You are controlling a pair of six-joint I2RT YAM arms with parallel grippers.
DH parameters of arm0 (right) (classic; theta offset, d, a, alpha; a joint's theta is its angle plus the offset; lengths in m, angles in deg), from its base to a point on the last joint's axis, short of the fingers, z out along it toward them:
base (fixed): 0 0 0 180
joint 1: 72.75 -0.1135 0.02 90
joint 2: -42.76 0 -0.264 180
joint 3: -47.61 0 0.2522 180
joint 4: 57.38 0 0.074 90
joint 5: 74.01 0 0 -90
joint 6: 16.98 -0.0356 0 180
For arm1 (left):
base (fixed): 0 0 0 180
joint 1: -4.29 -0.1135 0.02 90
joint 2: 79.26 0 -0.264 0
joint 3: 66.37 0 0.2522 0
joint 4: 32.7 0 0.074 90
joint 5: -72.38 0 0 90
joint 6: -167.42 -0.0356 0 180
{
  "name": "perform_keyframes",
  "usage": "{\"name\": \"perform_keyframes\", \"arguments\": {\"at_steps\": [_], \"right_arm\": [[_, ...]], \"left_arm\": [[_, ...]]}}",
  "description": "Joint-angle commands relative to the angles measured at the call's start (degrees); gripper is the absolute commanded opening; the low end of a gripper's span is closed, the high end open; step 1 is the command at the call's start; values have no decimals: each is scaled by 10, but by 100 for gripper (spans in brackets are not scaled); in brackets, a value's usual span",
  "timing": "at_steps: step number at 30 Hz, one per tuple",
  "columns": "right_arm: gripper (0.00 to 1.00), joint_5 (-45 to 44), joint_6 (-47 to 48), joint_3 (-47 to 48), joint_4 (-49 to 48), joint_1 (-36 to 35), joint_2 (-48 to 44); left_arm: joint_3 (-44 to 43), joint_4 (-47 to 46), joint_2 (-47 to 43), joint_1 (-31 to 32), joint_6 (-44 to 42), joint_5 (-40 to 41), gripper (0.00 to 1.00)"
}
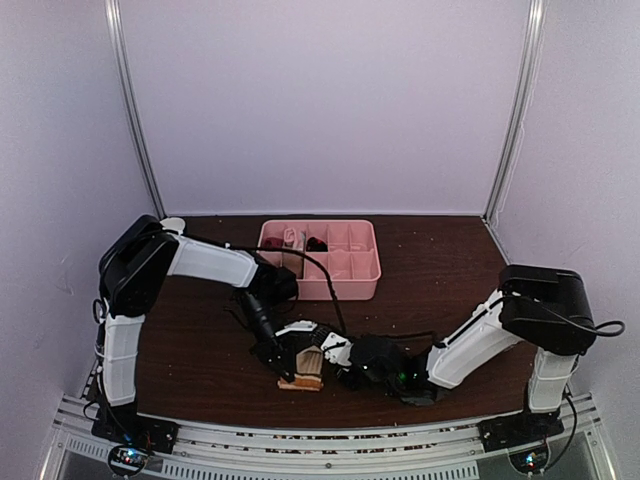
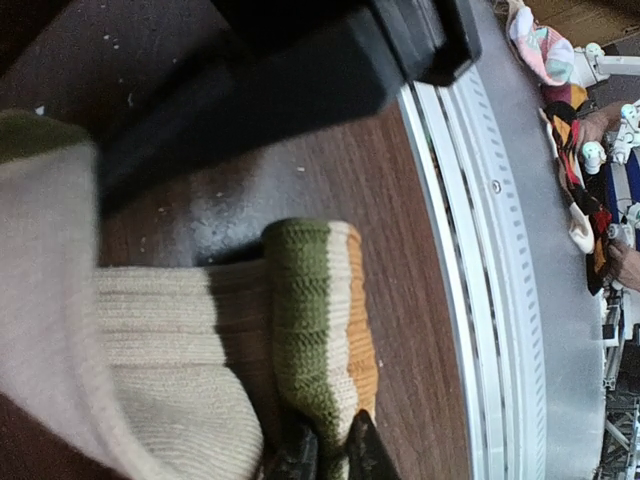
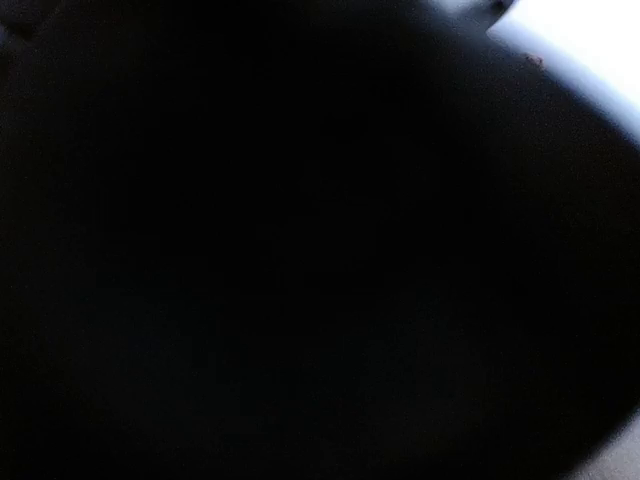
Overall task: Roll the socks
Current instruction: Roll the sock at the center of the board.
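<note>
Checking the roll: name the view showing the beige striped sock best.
Left wrist: the beige ribbed fabric sock with olive and orange stripes fills the lower left of the frame. Top external shows it small and partly hidden; right wrist is almost black.

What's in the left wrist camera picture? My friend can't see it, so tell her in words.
A beige sock with olive, cream and orange stripes lies folded on a dark wooden table, seen from very close. The left gripper pinches its striped end at the bottom edge, and a blurry black robot part crosses the top.
</note>
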Motion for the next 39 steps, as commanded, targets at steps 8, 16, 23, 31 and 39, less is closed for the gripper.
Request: {"name": "perform_keyframes", "arguments": {"at_steps": [8,16,23,31,39], "right_arm": [[30,-23,-33,43,-21,40,-1],[33,-21,-90,105,46,59,31],[39,28,-174,152,98,76,58],[100,103,-296,101,97,140,3],[99,193,-329,9,84,190,-106]], "left_arm": [[-5,11,-1,27,-24,27,9],[-5,11,-3,31,-27,35,8],[-4,8,-7,31,-27,42,8],[-5,7,-8,31,-27,48,8],[-3,7,-10,31,-30,47,8]]}}
